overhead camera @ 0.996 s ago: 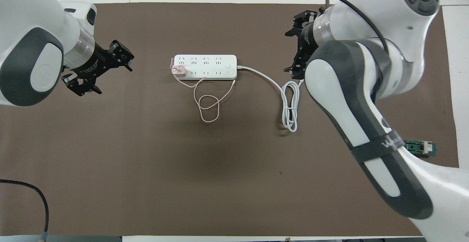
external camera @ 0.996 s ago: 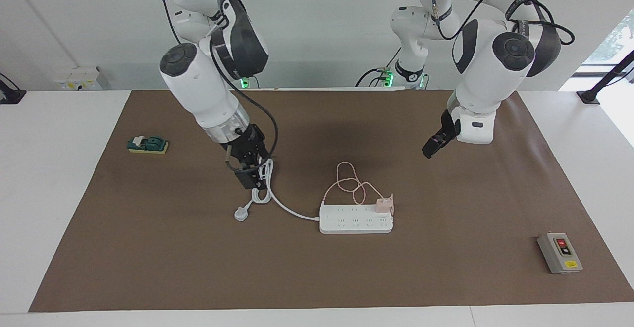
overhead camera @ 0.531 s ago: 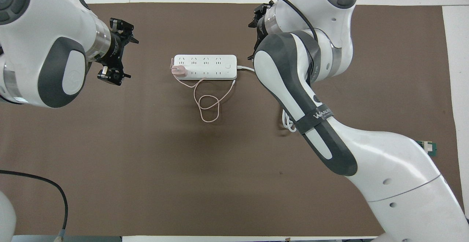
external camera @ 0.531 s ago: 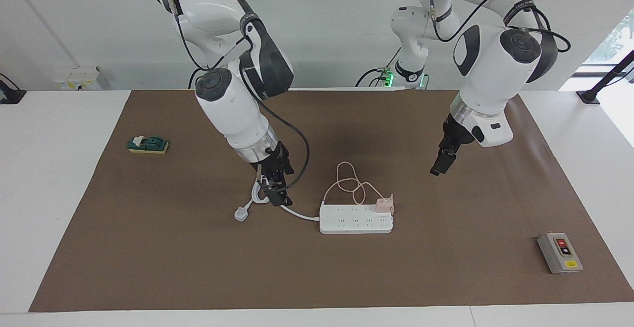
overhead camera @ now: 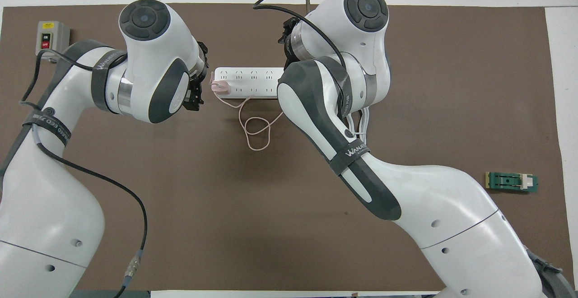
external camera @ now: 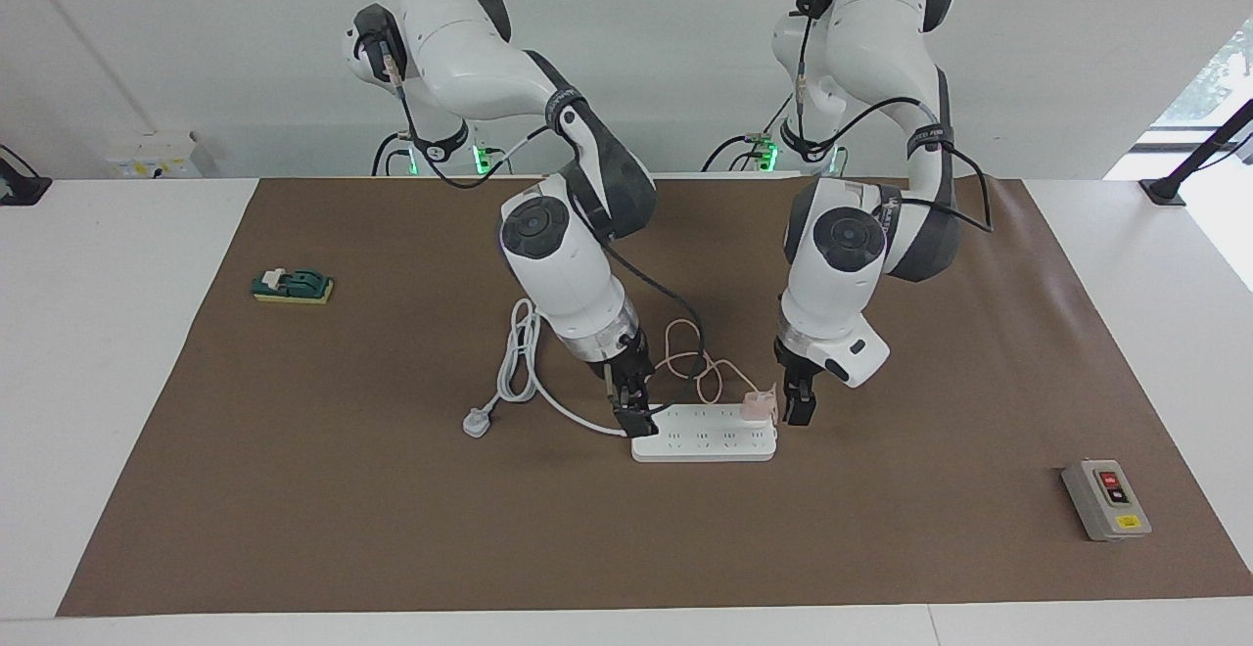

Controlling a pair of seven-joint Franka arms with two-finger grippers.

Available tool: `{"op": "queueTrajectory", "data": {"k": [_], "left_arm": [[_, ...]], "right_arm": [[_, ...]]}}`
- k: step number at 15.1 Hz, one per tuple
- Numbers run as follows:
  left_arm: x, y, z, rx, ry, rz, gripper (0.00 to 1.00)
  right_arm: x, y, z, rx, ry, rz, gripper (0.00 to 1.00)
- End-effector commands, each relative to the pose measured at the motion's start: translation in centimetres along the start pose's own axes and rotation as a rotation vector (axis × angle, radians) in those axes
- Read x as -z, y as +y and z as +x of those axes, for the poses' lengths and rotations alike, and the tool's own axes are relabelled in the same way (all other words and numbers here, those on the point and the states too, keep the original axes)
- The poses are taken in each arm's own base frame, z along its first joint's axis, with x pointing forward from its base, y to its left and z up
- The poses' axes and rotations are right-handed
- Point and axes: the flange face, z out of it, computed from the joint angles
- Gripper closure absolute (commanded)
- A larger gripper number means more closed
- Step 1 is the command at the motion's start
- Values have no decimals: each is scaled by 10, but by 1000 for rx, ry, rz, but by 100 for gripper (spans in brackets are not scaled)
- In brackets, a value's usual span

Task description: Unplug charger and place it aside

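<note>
1 charger (external camera: 757, 404) sits plugged into the power strip (external camera: 705, 442) at the end toward the left arm, its pink cable (external camera: 690, 362) looping off at 12 o'clock in the facing view. Left gripper (external camera: 796, 409) hangs just beside it, jaws wide and empty; closing on the cube comes next. Right gripper (external camera: 636, 419) hangs above the strip's cord end, its opening unclear. Overhead, the right arm hides the cord end.

The charger (external camera: 756, 405) is plugged on the power strip (external camera: 703, 443), at the end toward the left arm's end of the table.
</note>
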Motion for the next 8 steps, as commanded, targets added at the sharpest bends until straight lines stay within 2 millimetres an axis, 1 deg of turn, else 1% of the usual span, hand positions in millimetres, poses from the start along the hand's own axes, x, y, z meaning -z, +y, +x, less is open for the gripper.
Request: {"op": "queueTrajectory", "data": {"k": [1, 2, 4, 5, 6, 7, 8], "left_arm": [[-1, 13, -1, 71, -27, -68, 0], [-7, 14, -7, 68, -32, -74, 0], [-9, 13, -9, 108, -45, -81, 0], [-11, 13, -9, 117, -46, -92, 0], [-18, 10, -11, 113, -43, -83, 0], [-21, 7, -16, 104, -43, -87, 0], [-26, 2, -20, 97, -43, -82, 0]], "right_arm": [[-18, 0, 9, -38, -32, -27, 1], [-39, 1, 8, -39, -27, -44, 1], [-63, -10, -3, -26, -46, -27, 1], [-70, -10, -2, -27, -40, -46, 1], [-70, -11, 3, -29, -29, -64, 1], [-69, -11, 5, -28, -22, -70, 1], [-72, -7, 4, -18, -8, -93, 1]]}}
